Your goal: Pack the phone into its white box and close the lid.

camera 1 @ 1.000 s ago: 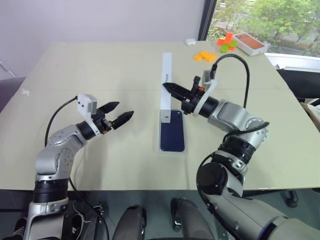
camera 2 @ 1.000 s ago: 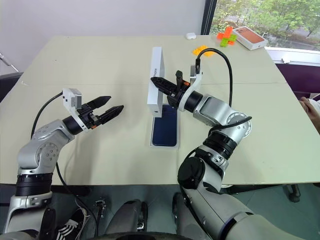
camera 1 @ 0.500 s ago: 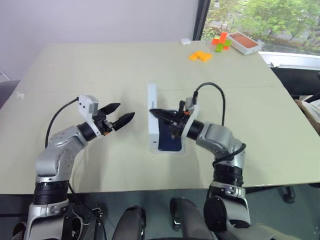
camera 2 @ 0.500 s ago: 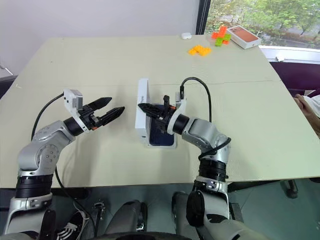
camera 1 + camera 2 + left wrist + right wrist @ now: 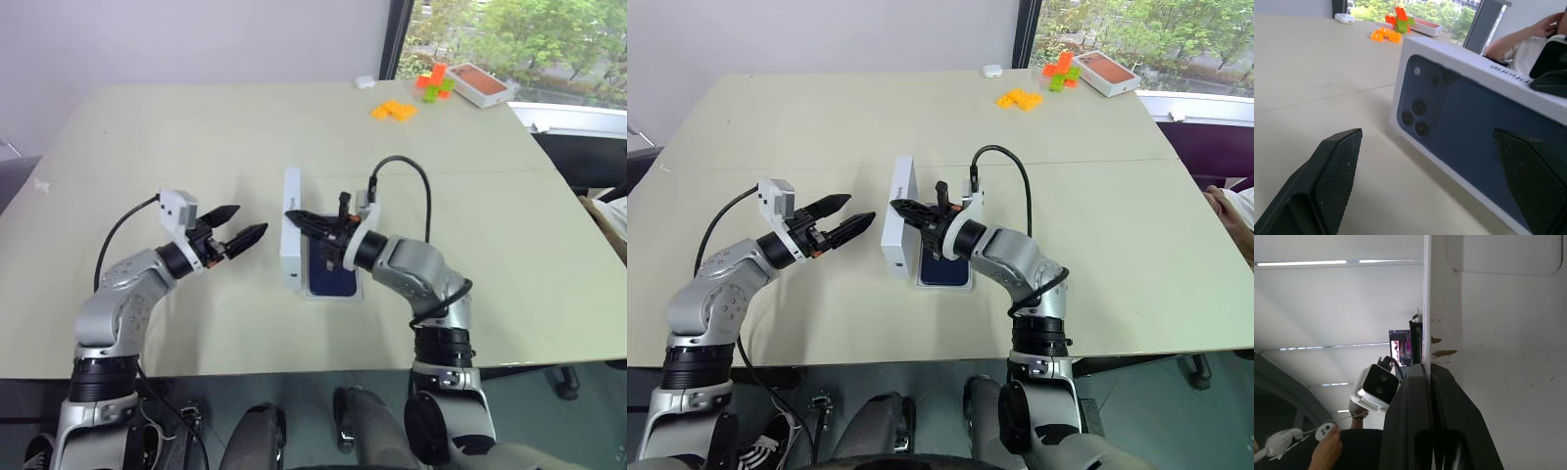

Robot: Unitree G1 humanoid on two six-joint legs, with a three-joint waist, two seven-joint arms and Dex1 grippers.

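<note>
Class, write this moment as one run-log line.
right claw: shut on lid, held on edge | phone: in white box | left claw: open, empty

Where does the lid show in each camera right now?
Left eye: lid on edge at table centre, left of the phone.
Right eye: same.
Left wrist: printed face ahead.
Right wrist: white wall pinched.
Shared landmark: right gripper shut on its edge.

White lid (image 5: 291, 227) is standing up on its long edge, printed phone picture facing left. Navy phone (image 5: 331, 277) lies flat in the white box (image 5: 357, 291) just beside it.
</note>
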